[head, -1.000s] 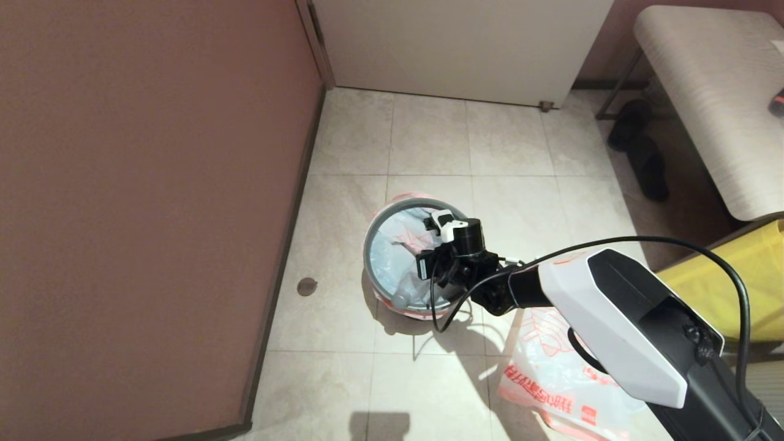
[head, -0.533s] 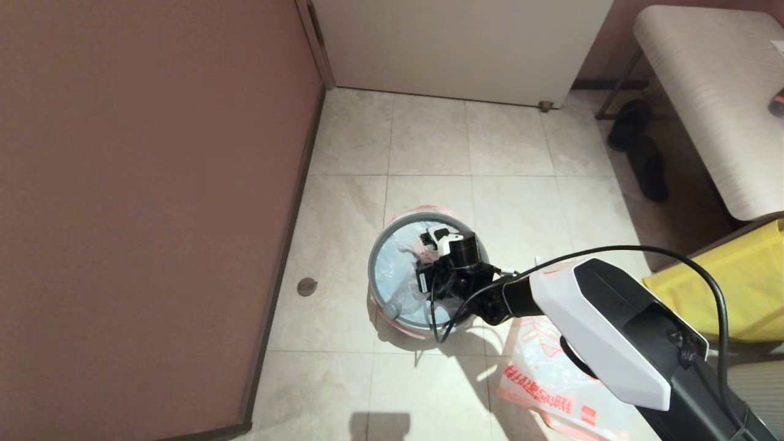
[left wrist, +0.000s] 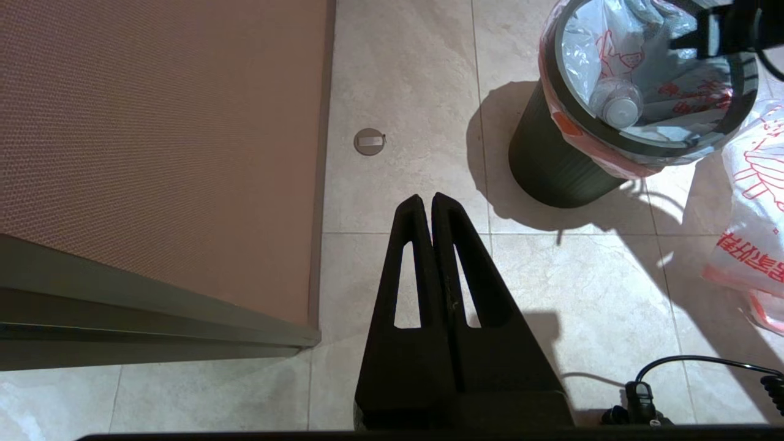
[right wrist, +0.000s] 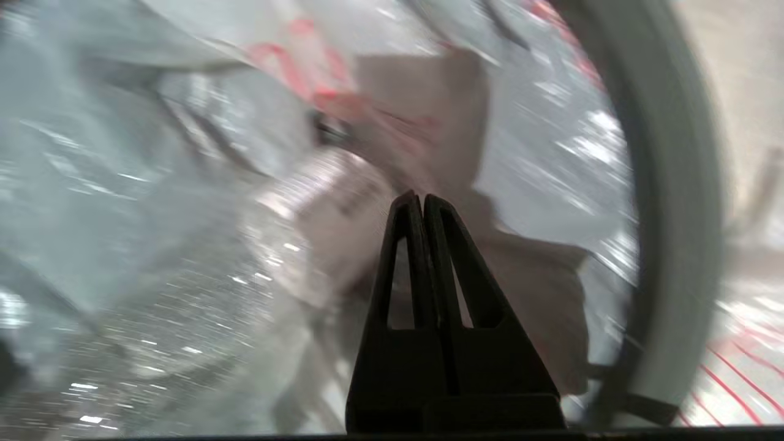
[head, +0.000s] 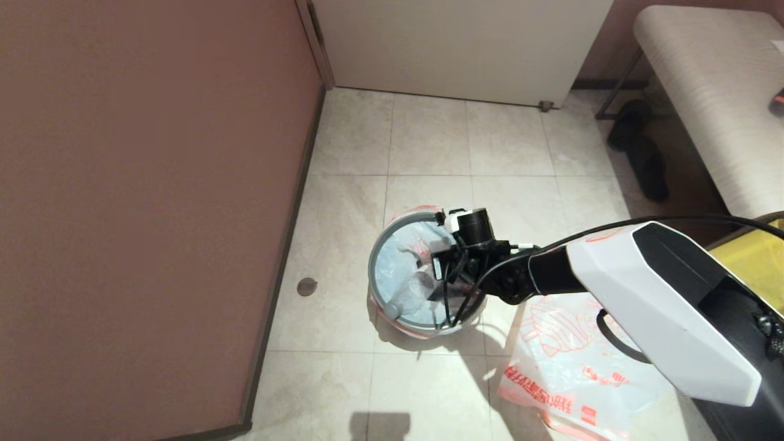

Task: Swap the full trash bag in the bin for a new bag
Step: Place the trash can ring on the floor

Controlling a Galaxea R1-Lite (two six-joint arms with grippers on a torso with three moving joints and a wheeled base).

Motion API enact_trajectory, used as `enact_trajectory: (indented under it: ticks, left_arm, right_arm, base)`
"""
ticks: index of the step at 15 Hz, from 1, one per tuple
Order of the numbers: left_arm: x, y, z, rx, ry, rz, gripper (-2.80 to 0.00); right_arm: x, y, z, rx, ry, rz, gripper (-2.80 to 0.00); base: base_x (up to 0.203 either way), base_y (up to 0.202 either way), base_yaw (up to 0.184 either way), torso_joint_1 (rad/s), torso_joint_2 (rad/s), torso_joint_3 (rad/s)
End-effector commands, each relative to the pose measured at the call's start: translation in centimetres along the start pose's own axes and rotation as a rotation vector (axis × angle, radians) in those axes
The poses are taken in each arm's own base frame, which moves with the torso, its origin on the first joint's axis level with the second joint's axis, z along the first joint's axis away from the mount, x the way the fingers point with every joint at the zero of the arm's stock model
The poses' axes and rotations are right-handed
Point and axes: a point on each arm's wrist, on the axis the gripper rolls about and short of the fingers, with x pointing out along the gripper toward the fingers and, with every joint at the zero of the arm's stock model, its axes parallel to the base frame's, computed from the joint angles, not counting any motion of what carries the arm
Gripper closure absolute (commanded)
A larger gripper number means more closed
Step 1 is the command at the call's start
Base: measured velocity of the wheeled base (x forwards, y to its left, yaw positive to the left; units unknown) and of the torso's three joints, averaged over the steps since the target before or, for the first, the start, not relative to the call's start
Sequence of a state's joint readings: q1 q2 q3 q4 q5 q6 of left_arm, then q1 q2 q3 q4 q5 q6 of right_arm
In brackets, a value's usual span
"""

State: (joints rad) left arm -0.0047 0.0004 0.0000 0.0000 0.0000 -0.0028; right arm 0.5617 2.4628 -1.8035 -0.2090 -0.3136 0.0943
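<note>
Barely started here: the full trash bag [head: 401, 269] is still sitting in the bin [left wrist: 551, 171], the new bag [head: 569, 367] is lying on the floor beside it, and the right gripper [right wrist: 416, 199] is hovering inside the bin, jaws clenched on nothing.

left gripper [left wrist: 427, 205] pinched closed above the tile floor [left wrist: 404, 79], the bin [left wrist: 554, 171] with the full trash bag [left wrist: 618, 61] off nearby

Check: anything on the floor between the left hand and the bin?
Bare floor tile only between left hand and bin, crossed by the bin's shadow; shown in left wrist view.
</note>
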Motion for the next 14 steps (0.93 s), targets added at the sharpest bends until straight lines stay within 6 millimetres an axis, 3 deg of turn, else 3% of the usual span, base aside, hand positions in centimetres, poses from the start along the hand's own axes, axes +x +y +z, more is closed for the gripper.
enact_trajectory:
  ticks: [1, 7, 10, 11, 14]
  left_arm:
    - [0.0, 0.0, 0.0, 0.000, 0.000, 0.000, 0.00]
    - [0.0, 0.0, 0.0, 0.000, 0.000, 0.000, 0.00]
    - [0.0, 0.0, 0.0, 0.000, 0.000, 0.000, 0.00]
    - [0.0, 0.0, 0.0, 0.000, 0.000, 0.000, 0.00]
    - [0.0, 0.0, 0.0, 0.000, 0.000, 0.000, 0.00]
  right_arm:
    - [-1.7, -1.2, 0.8, -0.001, 0.003, -0.106, 0.00]
    - [-7.3, -3.8, 1.9, 0.009, 0.060, -0.211, 0.00]
    - [-8.6, -4.4, 0.6, 0.006, 0.142, -0.230, 0.00]
    - [-8.4, -4.5, 0.4, 0.006, 0.149, -0.231, -2.80]
    - [-7.2, -4.2, -0.6, 0.001, 0.160, -0.225, -2.80]
  base:
    - [0.000, 0.000, 0.000, 0.000, 0.00, 0.000]
    - [0.000, 0.000, 0.000, 0.000, 0.00, 0.000]
    - [0.000, 0.000, 0.000, 0.000, 0.00, 0.000]
    - [0.000, 0.000, 0.000, 0.000, 0.00, 0.000]
    - [0.000, 0.000, 0.000, 0.000, 0.00, 0.000]
